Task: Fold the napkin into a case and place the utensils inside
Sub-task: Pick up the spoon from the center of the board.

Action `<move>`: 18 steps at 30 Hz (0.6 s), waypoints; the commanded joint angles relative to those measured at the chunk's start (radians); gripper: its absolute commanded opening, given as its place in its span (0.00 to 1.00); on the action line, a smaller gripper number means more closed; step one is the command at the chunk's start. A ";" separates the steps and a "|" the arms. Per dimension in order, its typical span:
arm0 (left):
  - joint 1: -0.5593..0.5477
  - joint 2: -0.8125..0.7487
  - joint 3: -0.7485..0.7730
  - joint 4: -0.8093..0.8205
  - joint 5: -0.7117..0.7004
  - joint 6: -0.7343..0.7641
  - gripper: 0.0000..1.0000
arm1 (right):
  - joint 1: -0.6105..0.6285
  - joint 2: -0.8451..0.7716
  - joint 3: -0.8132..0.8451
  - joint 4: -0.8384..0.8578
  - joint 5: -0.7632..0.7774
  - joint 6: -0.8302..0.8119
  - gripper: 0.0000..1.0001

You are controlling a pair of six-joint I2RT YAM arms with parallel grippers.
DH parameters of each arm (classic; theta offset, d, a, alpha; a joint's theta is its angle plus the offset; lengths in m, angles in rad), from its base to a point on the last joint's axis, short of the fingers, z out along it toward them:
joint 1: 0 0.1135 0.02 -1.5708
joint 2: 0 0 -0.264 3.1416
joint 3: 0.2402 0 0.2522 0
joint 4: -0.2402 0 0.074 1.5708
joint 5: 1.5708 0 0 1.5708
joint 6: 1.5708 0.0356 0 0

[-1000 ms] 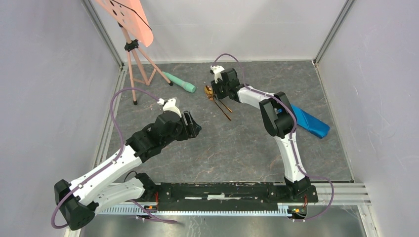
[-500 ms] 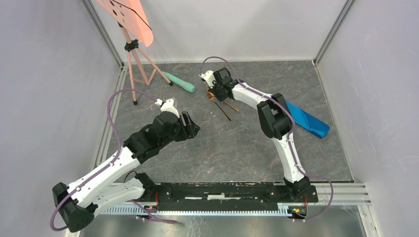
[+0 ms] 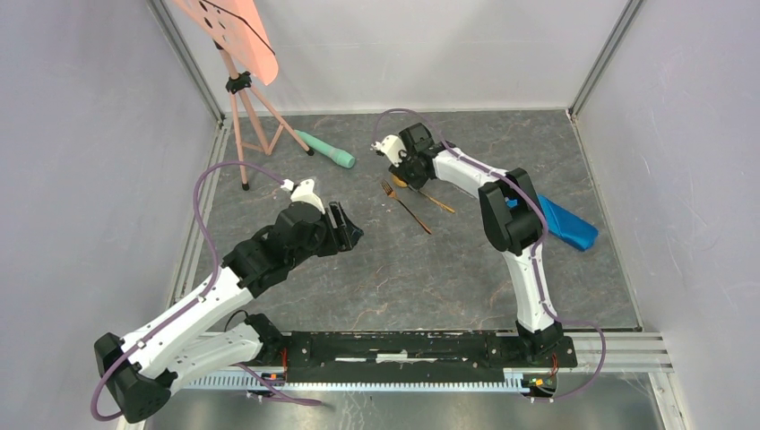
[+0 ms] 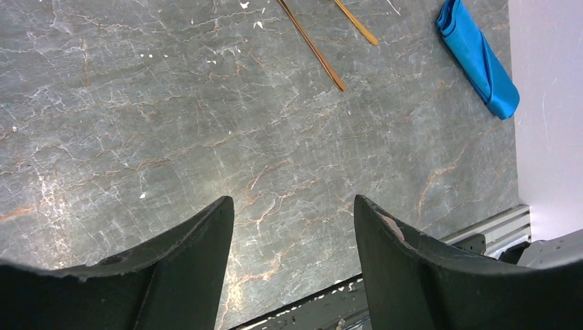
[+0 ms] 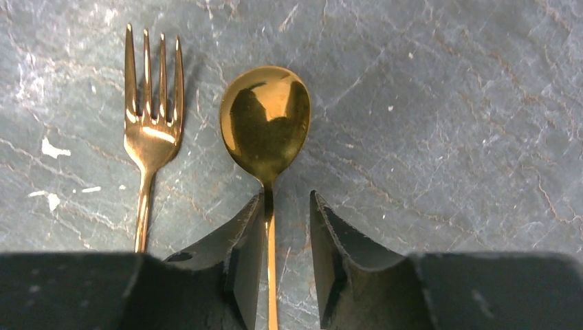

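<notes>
Two copper-gold utensils lie side by side on the grey table: a fork (image 5: 148, 130) and a spoon (image 5: 265, 120). My right gripper (image 5: 285, 199) stands low over the spoon's handle. Its jaws are open a little, and the handle runs between them close against the left finger. From above, the fork (image 3: 405, 206) and spoon (image 3: 428, 195) trail away from the right gripper (image 3: 401, 166). The bright blue napkin (image 3: 560, 219) lies folded as a narrow case at the right, partly behind the right arm. My left gripper (image 4: 292, 206) hangs open over bare table at mid-left, holding nothing.
A mint-green cylinder lies at the back left. Beside it stands a pink tripod (image 3: 246, 116) in the corner. Walls close the table on three sides, and a metal rail (image 3: 421, 349) carrying the arm bases runs along the near edge.
The utensils have slid right and towards the arm bases, and the two now lie further apart. The right gripper swung left, then back right. The left arm has hardly moved.
</notes>
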 commanded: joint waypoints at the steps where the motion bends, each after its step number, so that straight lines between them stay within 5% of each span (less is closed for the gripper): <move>1: 0.011 -0.037 0.003 0.025 -0.005 0.030 0.72 | 0.001 0.085 0.043 -0.085 -0.040 -0.018 0.33; 13: 0.031 -0.084 0.031 0.000 0.011 0.094 0.73 | 0.001 0.099 0.053 -0.174 -0.151 -0.108 0.01; 18: 0.033 -0.094 0.098 -0.038 0.023 0.160 0.75 | -0.011 -0.003 0.015 -0.146 -0.157 -0.124 0.00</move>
